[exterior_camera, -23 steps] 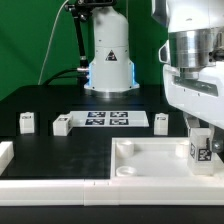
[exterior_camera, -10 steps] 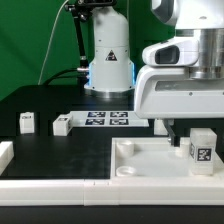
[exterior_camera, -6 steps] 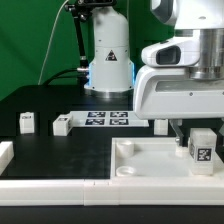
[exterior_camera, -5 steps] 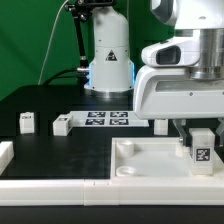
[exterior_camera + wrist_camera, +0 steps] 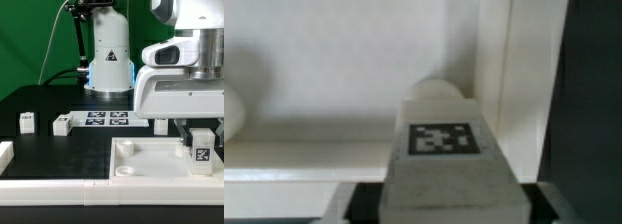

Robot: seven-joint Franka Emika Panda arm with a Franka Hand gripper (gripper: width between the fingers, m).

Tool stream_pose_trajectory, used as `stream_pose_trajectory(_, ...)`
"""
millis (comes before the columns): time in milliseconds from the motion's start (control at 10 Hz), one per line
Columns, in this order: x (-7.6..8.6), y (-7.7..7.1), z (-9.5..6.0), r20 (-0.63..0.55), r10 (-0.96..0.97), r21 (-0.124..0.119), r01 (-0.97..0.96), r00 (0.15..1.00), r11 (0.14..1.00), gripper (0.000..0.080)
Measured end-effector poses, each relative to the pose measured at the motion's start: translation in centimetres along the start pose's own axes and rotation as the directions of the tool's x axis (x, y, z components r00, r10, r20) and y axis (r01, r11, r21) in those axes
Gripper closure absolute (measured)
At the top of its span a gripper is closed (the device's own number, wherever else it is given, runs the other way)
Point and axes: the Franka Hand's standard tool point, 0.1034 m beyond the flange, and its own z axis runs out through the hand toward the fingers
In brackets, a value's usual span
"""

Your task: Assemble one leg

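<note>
The leg (image 5: pixel 201 150) is a small white post with a tag on its front face. It stands upright in the corner of the white tabletop (image 5: pixel 150 165) at the exterior view's right. My gripper (image 5: pixel 200 131) comes down from above, with a finger on each side of the leg's top. In the wrist view the leg (image 5: pixel 445 140) fills the space between the two dark pads of the gripper (image 5: pixel 446 205), which looks shut on it. The tabletop (image 5: pixel 331 80) lies behind it.
Three more legs lie on the black table: two at the exterior view's left (image 5: pixel 27 122) (image 5: pixel 62 125) and one (image 5: pixel 160 121) behind the gripper. The marker board (image 5: pixel 108 119) lies in front of the robot base (image 5: pixel 108 60). White rails (image 5: pixel 50 187) run along the front edge.
2.3 s ago the turned gripper held the leg. It then let go and turned back. Over the last second its fingers have closed in round the leg's top again, shifting the leg slightly left.
</note>
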Motion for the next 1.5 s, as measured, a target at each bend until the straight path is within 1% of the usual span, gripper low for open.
stream_pose_trajectory(200, 0.0, 0.1, 0.06, 0.002, 0.229, 0.001, -0.229, 0.973, 0.973, 0.0509)
stream_pose_trajectory(300, 0.0, 0.13, 0.07, 0.003, 0.301, 0.002, -0.301, 0.954, 0.954, 0.0509)
stream_pose_trajectory(400, -0.02, 0.1, 0.07, 0.004, 0.421, 0.003, -0.421, 0.907, 0.907, 0.0509)
stream_pose_trajectory(500, -0.04, 0.11, 0.07, 0.005, 0.52, 0.001, -0.52, 0.854, 0.854, 0.0509)
stream_pose_trajectory(600, -0.05, 0.17, 0.08, 0.01, 0.638, 0.003, -0.638, 0.77, 0.77, 0.0509)
stream_pose_trajectory(800, -0.1, 0.21, 0.11, 0.015, 0.796, 0.002, -0.796, 0.605, 0.605, 0.0509)
stream_pose_trajectory(900, -0.08, 0.28, 0.15, 0.025, 0.853, 0.003, -0.853, 0.521, 0.521, 0.0509)
stream_pose_trajectory(1100, -0.08, 0.18, 0.18, 0.026, 0.905, 0.002, -0.905, 0.424, 0.424, 0.0509)
stream_pose_trajectory(1200, -0.09, 0.14, 0.17, 0.024, 0.906, 0.002, -0.906, 0.423, 0.423, 0.0509)
stream_pose_trajectory(1400, -0.1, 0.14, 0.18, 0.025, 0.885, 0.003, -0.885, 0.465, 0.465, 0.0509)
stream_pose_trajectory(1500, -0.13, 0.15, 0.23, 0.025, 0.864, 0.0, -0.865, 0.502, 0.502, 0.0449)
